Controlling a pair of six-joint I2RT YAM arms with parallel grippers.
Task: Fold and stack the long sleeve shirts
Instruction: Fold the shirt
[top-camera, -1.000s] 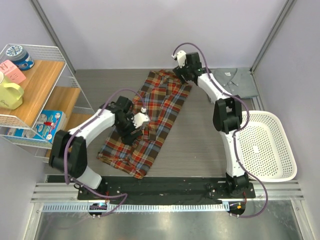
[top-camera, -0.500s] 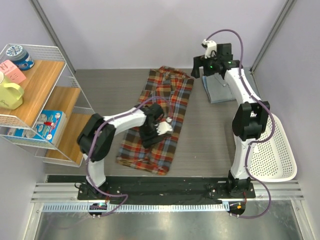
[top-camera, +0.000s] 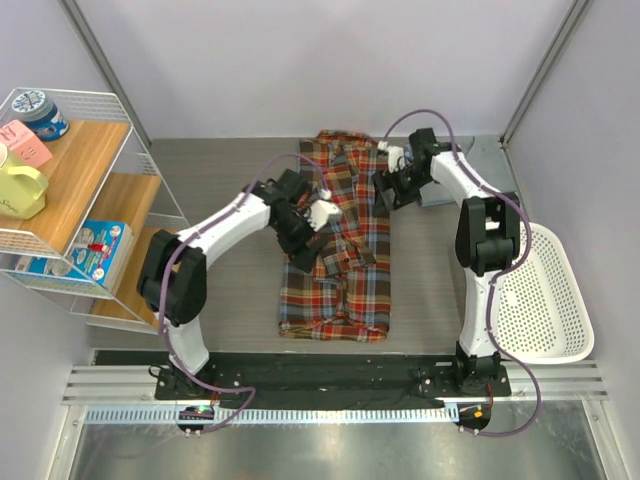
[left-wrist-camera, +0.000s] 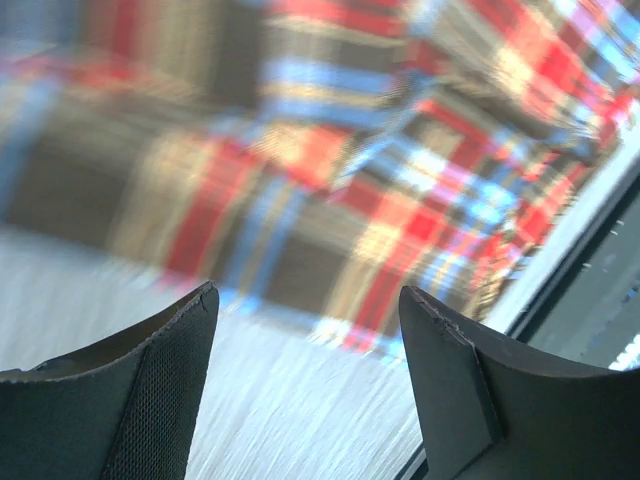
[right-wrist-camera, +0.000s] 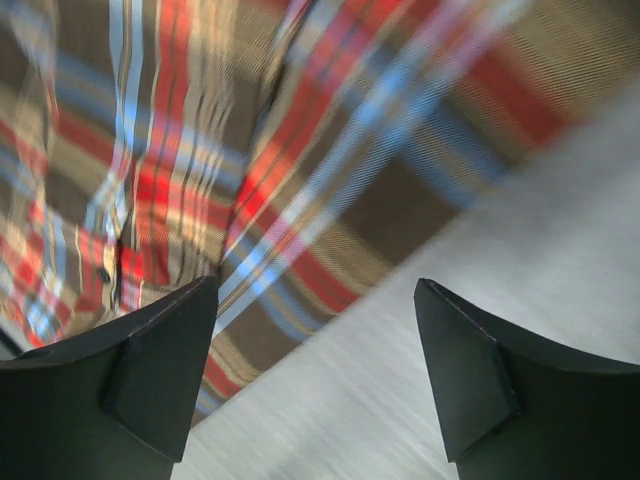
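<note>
The plaid long sleeve shirt (top-camera: 340, 280) lies lengthwise in the middle of the table, with a rumpled fold across its middle. My left gripper (top-camera: 299, 254) hovers at its left edge. In the left wrist view it (left-wrist-camera: 308, 300) is open over bare table, with nothing between the fingers and the plaid cloth (left-wrist-camera: 330, 160) just beyond. My right gripper (top-camera: 384, 195) is at the shirt's upper right edge. It (right-wrist-camera: 316, 295) is open and empty over the table, beside the plaid edge (right-wrist-camera: 250, 200). The grey-blue long sleeve shirt (top-camera: 490, 163) lies at the back right, partly hidden by the right arm.
A white mesh basket (top-camera: 545, 300) stands at the right edge. At the left is a wire and wood shelf (top-camera: 75, 190) with a yellow mug, tins and boxes. The black base rail (top-camera: 330, 368) runs along the near edge.
The plaid shirt has swung from a diagonal lie to lengthwise and shifted right. My left gripper moved up to its left edge. My right gripper came from the back right corner to its right edge.
</note>
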